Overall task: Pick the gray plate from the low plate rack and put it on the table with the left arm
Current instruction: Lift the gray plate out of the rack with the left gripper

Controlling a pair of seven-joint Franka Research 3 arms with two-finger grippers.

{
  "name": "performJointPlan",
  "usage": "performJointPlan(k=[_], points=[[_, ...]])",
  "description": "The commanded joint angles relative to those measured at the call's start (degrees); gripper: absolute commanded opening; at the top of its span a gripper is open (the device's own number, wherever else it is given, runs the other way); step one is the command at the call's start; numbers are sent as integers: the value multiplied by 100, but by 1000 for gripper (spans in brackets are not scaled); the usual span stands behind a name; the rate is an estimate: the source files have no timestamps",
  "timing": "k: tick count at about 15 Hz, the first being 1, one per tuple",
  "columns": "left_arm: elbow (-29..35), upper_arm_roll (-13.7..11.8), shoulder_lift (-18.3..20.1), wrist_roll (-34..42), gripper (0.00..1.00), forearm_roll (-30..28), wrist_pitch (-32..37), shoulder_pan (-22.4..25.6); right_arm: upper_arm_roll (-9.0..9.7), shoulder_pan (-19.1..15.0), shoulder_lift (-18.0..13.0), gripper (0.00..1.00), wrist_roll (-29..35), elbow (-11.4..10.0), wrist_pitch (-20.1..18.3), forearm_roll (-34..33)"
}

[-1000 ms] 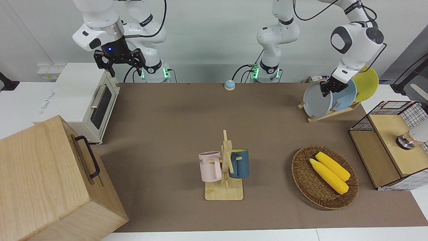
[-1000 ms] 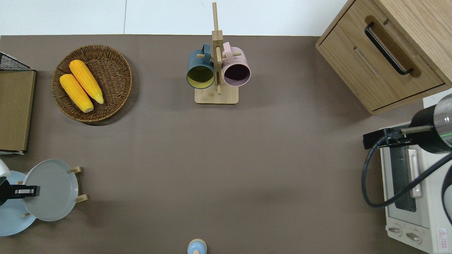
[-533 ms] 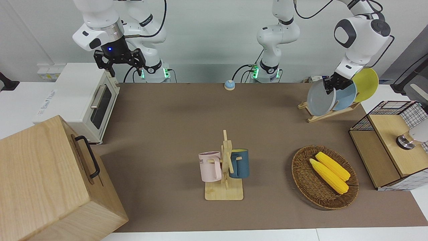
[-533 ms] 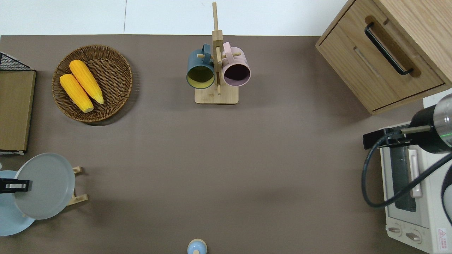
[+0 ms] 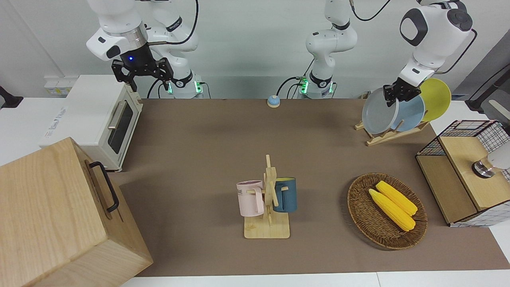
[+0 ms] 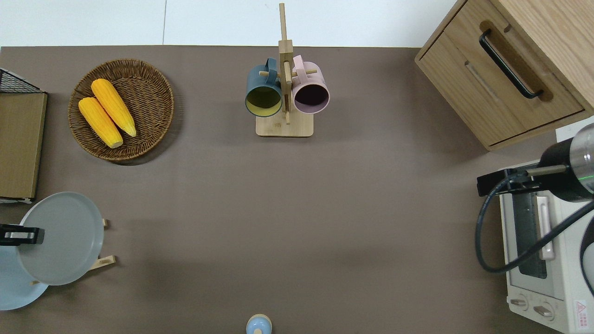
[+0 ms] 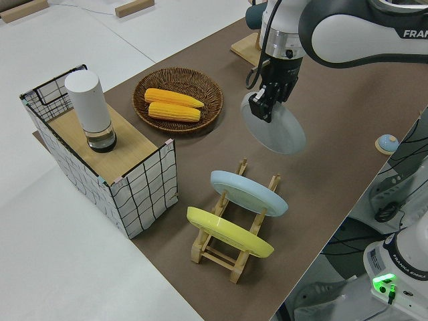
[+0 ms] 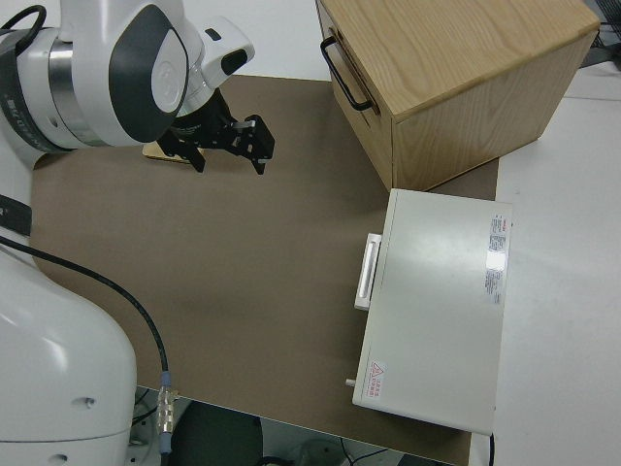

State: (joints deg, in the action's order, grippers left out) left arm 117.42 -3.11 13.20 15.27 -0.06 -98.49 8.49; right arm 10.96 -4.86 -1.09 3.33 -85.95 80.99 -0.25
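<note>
My left gripper [image 5: 392, 98] is shut on the rim of the gray plate [image 5: 377, 114], holding it tilted in the air just over the low plate rack [image 5: 392, 134]. In the left side view the gray plate [image 7: 277, 132] hangs clear of the low plate rack [image 7: 234, 257], with the left gripper [image 7: 259, 109] at its upper edge. From overhead, the gray plate [image 6: 60, 237] covers most of the rack [image 6: 106, 262], and the left gripper [image 6: 31, 235] grips it from the side toward the left arm's end of the table [image 6: 278, 208]. My right gripper [image 5: 145, 77] is open and parked.
A light blue plate [image 7: 247, 192] and a yellow plate [image 7: 227, 231] stand in the rack. A wicker basket [image 5: 360, 207] of corn, a mug stand [image 5: 267, 199], a wire-sided box [image 5: 466, 171], a toaster oven [image 5: 95, 119], a wooden cabinet [image 5: 59, 215] and a bell [image 5: 273, 101] are around the table.
The left gripper has lifted the gray plate up out of the rack and carried it slightly farther from the robots. The right arm has not moved.
</note>
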Motion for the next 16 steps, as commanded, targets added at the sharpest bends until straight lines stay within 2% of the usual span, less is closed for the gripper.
performJointPlan(k=[1, 8, 11, 13, 16], points=[[-290, 4, 16, -437, 0, -800, 698, -23, 38, -41, -14, 987, 1, 35, -83, 43], [-176, -40, 210, -613, 0, -2093, 1323, 30, 29, -41, -14, 990, 1, 35, -83, 43], [26, -75, 209, -578, 0, -2296, 1289, 48, 38, -41, -14, 987, 1, 35, -83, 43], [341, -163, 218, -395, 0, -2533, 1219, 109, 38, -41, -14, 987, 1, 35, -83, 43], [798, -198, 218, 281, 0, -2666, 1061, 231, 38, -41, -14, 987, -8, 35, -83, 43]])
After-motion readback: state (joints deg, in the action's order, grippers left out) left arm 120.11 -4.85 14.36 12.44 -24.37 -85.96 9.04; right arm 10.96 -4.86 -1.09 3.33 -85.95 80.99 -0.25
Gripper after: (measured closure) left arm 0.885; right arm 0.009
